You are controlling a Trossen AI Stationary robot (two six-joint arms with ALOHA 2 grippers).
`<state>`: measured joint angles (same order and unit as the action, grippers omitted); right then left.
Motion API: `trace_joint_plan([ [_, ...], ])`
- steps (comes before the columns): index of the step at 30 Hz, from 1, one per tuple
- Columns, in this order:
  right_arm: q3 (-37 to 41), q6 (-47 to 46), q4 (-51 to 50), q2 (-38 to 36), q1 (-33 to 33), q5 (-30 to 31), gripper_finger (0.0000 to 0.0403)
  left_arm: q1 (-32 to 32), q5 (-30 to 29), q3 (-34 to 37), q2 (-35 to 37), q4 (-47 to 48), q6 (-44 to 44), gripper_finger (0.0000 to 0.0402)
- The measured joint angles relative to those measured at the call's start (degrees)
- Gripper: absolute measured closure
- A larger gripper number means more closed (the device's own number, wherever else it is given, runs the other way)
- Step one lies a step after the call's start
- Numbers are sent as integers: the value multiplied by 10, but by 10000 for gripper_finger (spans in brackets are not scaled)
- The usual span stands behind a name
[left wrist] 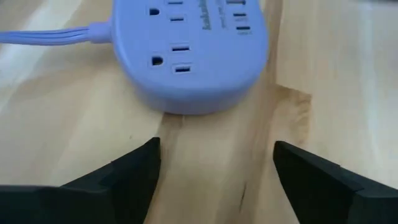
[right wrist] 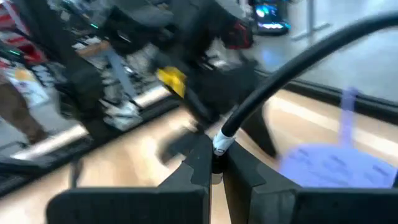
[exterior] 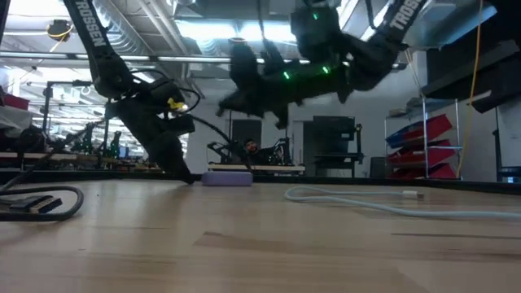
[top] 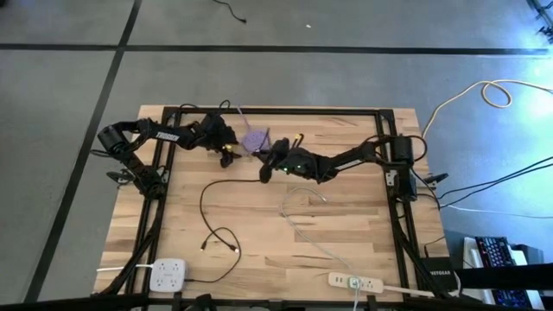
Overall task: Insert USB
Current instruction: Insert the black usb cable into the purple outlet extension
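Observation:
A purple power strip [top: 255,138] lies flat on the wooden table [top: 346,233] near its far edge; its outlets and USB ports [left wrist: 239,18] face up. My left gripper [left wrist: 214,168] stands open just short of the strip's rounded end, low over the table, with nothing between its fingers. My right gripper [top: 266,170] hangs in the air on the strip's near right side, shut on one end of a black cable [top: 206,203]. The rest of that cable loops across the table toward the near edge. The USB plug itself is hidden between the fingers. My right gripper pinches the black cable's end at its pale collar [right wrist: 221,142] between the two fingers. The cable leaves the fingers forward and upward, then curves away. The held end is clear of the table [exterior: 244,89]; the fingers hide what lies behind the collar.
A white cable [exterior: 366,199] runs over the middle of the table. Two white power strips [top: 168,275] [top: 354,281] lie at the near edge. Black frame rails [top: 393,207] border the table's left, right and far sides.

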<state>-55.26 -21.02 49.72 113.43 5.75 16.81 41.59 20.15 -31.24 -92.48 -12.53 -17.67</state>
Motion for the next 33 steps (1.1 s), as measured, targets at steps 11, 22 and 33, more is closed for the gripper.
trace_joint_plan([
  [11,35,-17,38,-15,2,-25,402,-24,-40,0,0,-41,14,4],
  [22,35,-21,47,-15,2,-44,402,-26,-68,-1,0,-77,86,3],
  [33,35,-21,46,-15,2,-49,402,-26,-79,-1,0,-74,87,4],
])
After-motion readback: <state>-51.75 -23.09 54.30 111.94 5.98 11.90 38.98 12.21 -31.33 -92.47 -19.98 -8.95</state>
